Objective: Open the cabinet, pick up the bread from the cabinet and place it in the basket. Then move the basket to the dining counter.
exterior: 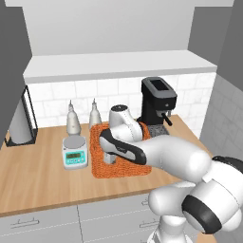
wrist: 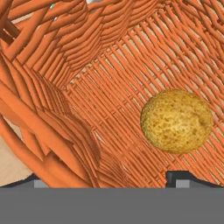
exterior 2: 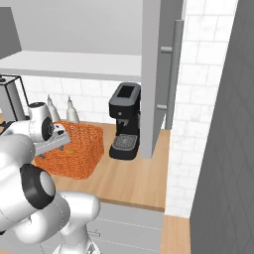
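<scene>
On the wood counter [exterior: 33,175] backed by white tiles, seen from the left base view, the orange basket [exterior: 118,166] sits between a small digital scale [exterior: 75,154] and a black coffee machine [exterior: 158,102]. The white arm reaches over it, its hand dipped into the basket, so the gripper's tips are hidden there. Two grey bottles [exterior: 72,119] stand behind the scale, and a dark wire paper-towel holder [exterior: 21,121] stands at the far left. Grey drawers [exterior: 42,223] run below the counter edge.

From the right base view, the cabinet [exterior 2: 158,74] has its door swung out toward me, edge-on, with the long bar handle [exterior 2: 174,74] showing. The coffee machine [exterior 2: 125,121] stands just beside that door. The basket [exterior 2: 74,151] rests on the counter to its left, with the arm's wrist over its near rim.

In the hand view, the bread [wrist: 176,121], a round golden-tan speckled piece, lies on the woven floor of the basket [wrist: 87,65], apart from the fingers. The gripper [wrist: 109,181] shows two dark tips [wrist: 183,177] spread wide at the bottom, holding nothing.
</scene>
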Available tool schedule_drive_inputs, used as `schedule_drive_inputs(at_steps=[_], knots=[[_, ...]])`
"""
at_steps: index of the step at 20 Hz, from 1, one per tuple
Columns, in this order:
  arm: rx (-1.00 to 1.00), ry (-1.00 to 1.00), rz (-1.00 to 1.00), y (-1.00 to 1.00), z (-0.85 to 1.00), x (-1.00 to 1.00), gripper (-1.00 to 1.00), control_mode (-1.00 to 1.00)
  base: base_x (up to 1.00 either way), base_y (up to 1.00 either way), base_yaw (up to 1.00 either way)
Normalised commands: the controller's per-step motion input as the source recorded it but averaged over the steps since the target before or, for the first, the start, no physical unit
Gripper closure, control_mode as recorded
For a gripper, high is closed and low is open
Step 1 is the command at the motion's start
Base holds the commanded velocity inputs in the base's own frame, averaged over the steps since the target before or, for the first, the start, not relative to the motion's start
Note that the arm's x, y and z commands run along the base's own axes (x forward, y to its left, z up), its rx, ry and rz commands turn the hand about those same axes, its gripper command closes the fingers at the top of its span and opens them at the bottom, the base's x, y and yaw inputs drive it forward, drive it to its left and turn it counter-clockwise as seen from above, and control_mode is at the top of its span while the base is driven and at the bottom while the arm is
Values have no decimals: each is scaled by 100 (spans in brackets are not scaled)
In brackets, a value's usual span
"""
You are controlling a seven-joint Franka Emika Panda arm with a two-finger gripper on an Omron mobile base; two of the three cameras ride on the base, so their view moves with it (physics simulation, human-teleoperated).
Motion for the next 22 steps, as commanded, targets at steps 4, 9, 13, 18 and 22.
schedule_drive_inputs(at_steps=[4, 9, 13, 18, 22], knots=[[0, 4, 4, -1, -12, 0, 100, -100, 0, 0, 0], [0, -1, 0, 0, 0, -1, 100, -100, 0, 0, 0], [1, -8, -2, -9, 33, -19, 100, -100, 0, 0, 0], [-4, -3, 0, 0, 81, -13, 100, -100, 0, 0, 0], [-3, -9, 0, -2, 76, -33, 100, -100, 0, 0, 0]])
